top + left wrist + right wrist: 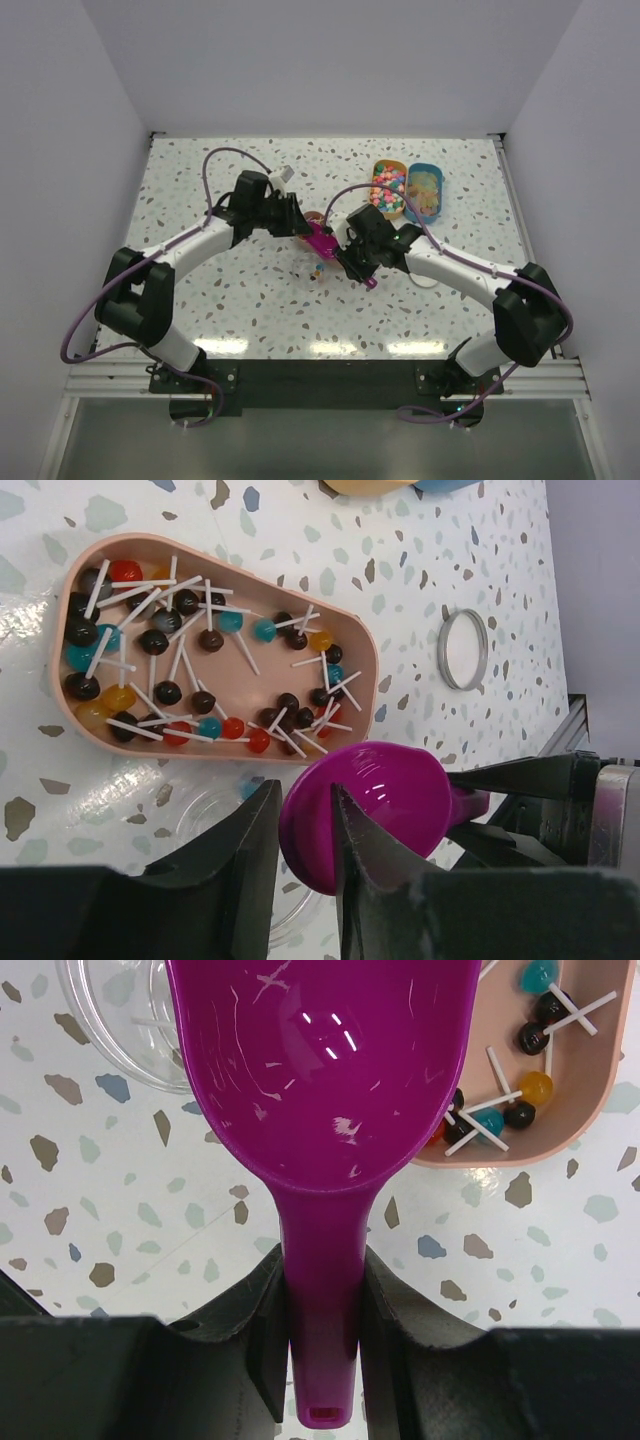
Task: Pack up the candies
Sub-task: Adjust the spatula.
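Note:
The candies (165, 640) are small dark, red, teal and orange balls on white sticks, lying in a peach tray (60, 660). They also show in the right wrist view (520, 1110). My right gripper (322, 1260) is shut on the handle of the purple scoop (320, 1090), whose bowl is empty and hangs over a clear jar (110, 1030) beside the tray. My left gripper (303, 790) has its jaws close together across the rim of the scoop's bowl, with the clear jar below them. In the top view both grippers (295, 222) (345, 250) meet at the table's middle.
An orange bin of bright pastel candies (388, 188) and a blue bin of tan candies (424, 192) stand at the back right. A jar lid ring (465, 648) lies on the speckled table. A few candies (315, 268) lie in the clear jar below the scoop.

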{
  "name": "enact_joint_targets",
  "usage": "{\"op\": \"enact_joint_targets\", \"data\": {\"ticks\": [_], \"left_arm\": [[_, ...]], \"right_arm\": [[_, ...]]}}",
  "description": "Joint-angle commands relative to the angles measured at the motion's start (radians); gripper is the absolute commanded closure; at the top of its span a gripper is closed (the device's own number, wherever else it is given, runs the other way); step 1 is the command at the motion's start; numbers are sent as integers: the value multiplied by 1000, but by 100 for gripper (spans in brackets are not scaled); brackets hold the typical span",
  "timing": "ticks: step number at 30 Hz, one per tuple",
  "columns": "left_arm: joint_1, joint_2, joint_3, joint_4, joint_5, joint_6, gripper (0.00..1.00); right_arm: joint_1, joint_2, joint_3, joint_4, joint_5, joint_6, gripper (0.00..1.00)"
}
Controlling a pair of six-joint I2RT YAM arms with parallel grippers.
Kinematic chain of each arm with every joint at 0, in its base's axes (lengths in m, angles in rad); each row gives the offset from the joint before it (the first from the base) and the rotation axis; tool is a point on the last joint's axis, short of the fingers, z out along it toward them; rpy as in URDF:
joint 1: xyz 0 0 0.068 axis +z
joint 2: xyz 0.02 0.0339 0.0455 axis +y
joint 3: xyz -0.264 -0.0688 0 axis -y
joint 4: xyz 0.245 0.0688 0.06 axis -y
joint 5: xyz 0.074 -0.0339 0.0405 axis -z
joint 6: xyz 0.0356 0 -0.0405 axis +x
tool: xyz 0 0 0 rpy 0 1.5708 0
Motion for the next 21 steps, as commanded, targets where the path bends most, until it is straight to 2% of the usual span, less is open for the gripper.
{"op": "enact_joint_targets", "data": {"ticks": [1, 3, 6, 9, 12, 21], "left_arm": [[12, -4, 27, 29, 59, -15, 70], [20, -10, 13, 41, 68, -25, 74], [41, -22, -10, 77, 94, -55, 75], [69, -36, -30, 106, 108, -84, 64], [86, -31, -30, 113, 132, -88, 61], [92, -11, -14, 71, 164, -48, 63]], "right_arm": [[-1, -33, -10, 66, -32, -13, 100], [-1, -30, -12, 67, -43, -16, 100], [-1, -31, -23, 75, -46, -19, 100], [-1, -39, -41, 87, -51, -23, 100], [-1, -45, -49, 96, -57, -30, 100], [-1, -33, -38, 90, -60, -37, 100]]}}
